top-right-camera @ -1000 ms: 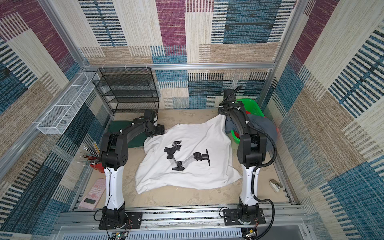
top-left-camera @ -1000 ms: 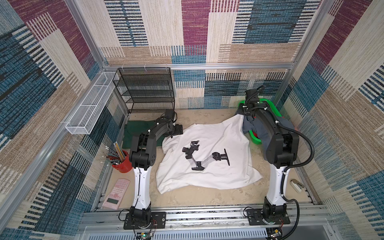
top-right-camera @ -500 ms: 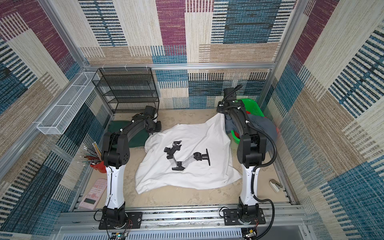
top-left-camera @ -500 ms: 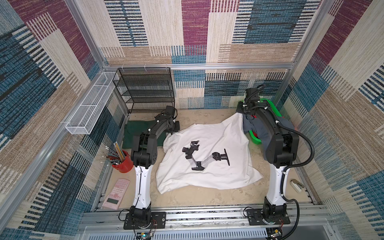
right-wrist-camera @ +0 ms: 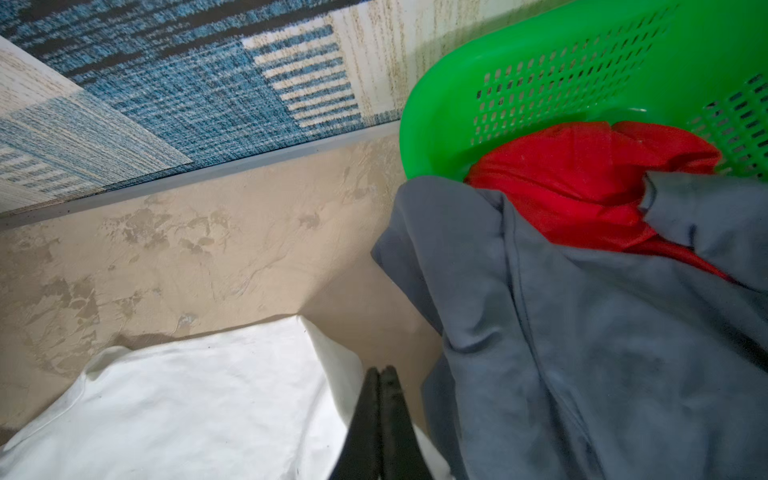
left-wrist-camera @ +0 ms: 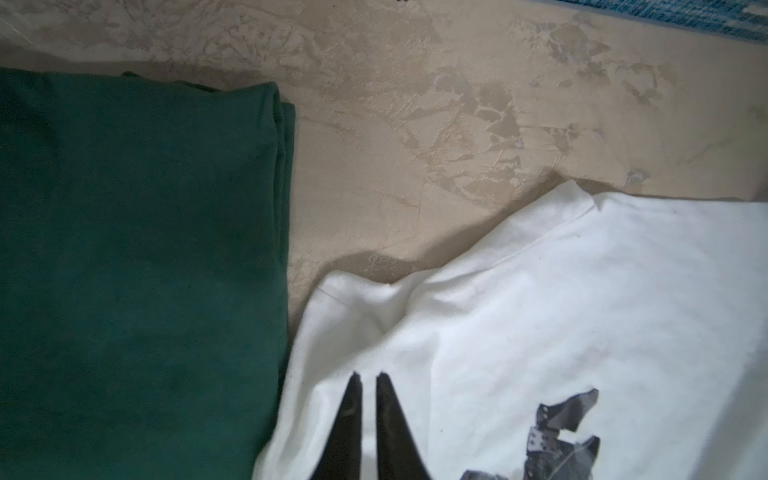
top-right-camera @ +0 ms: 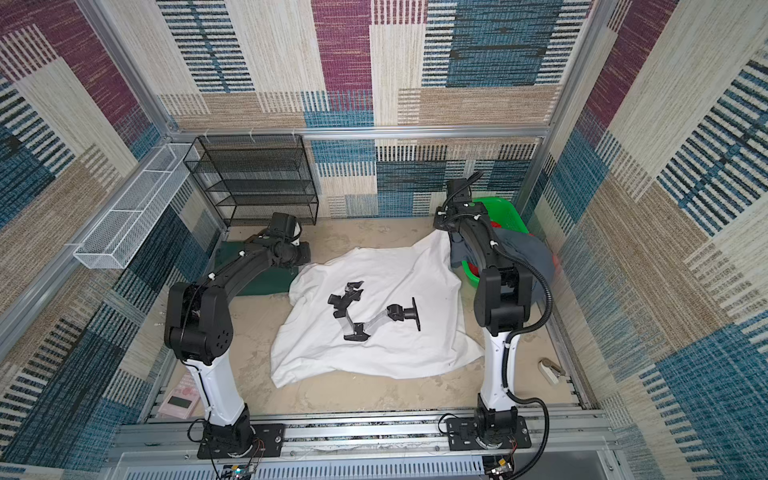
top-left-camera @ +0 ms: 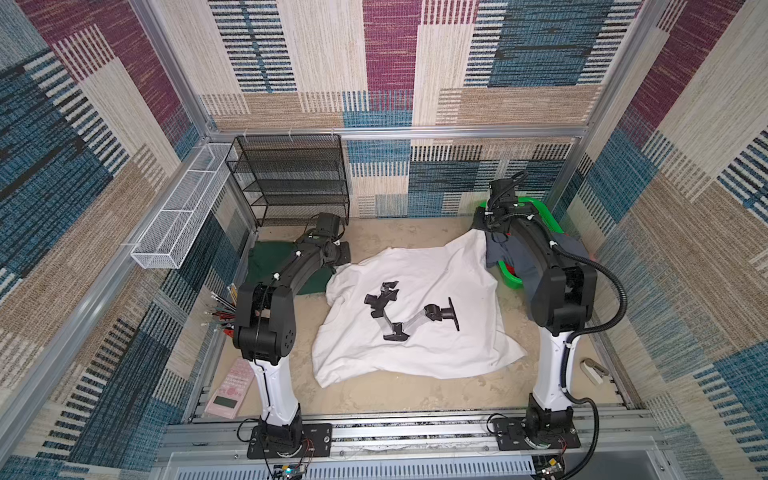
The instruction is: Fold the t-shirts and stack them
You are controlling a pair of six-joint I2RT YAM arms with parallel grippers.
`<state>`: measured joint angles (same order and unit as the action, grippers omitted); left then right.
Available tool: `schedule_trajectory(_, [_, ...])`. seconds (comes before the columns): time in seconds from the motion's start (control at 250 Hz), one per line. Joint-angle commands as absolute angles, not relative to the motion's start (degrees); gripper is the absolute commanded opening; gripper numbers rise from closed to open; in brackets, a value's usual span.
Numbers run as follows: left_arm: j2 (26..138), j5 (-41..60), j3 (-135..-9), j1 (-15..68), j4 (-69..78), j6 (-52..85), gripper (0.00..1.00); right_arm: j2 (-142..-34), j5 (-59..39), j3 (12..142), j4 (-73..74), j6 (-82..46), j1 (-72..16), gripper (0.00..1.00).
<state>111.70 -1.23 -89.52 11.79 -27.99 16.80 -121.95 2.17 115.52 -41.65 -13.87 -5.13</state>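
- Step looks like squaring up the white tee (top-left-camera: 457,270), spread mid-frame; the green tee (left-wrist-camera: 137,270) sits folded at its left.
- The right gripper (right-wrist-camera: 380,370) is closed near its upper-right corner; the left gripper (left-wrist-camera: 368,378) looks pinched on the upper-left one, hard to tell.
- Next: tug both corners apart evenly.

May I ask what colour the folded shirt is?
The folded shirt is dark green; see the left wrist view.
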Motion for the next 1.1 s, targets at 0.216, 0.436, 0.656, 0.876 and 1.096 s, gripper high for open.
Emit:
schedule_trajectory(0.216, [120.6,-3.1,-97.9,11.7,-32.0,17.5,0.28,-116.2,-0.3,109.4,-36.6,-15.0,-5.1,0.00])
schedule_trajectory(0.436, [124.2,0.0,-99.1,11.8,-31.7,18.3,0.34,-111.2,-2.6,102.7,-33.2,-15.9,-5.1,0.00])
schedule_trajectory(0.656, [126.2,2.5,-99.0,12.0,-31.8,19.8,0.36,-109.8,-2.8,100.0,-32.3,-15.7,-5.1,0.00])
schedule_trajectory(0.876, [126.7,2.9,-98.2,13.0,-31.0,19.6,0.32,-109.4,-3.6,98.6,-30.5,-15.6,-5.1,0.00])
schedule_trajectory(1.096, [128.8,1.7,-104.1,13.0,-34.5,16.9,0.04,-111.5,-4.0,100.5,-30.7,-14.7,-5.1,0.00])
